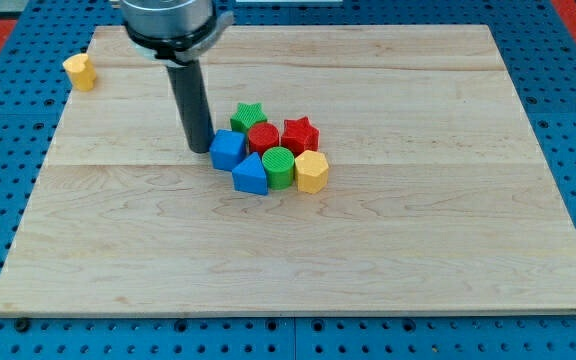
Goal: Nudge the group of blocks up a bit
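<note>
No jaws are fitted; my tip [200, 148] is sitting just left of the blue cube [228, 149], needing to circle below the group.

Straight dark grey rod, smooth and round, blunt tip [200, 150], wider silver-grey metal collar above, black band at its base

My tip [200, 150] seemingly touches down, rod upright.
</note>
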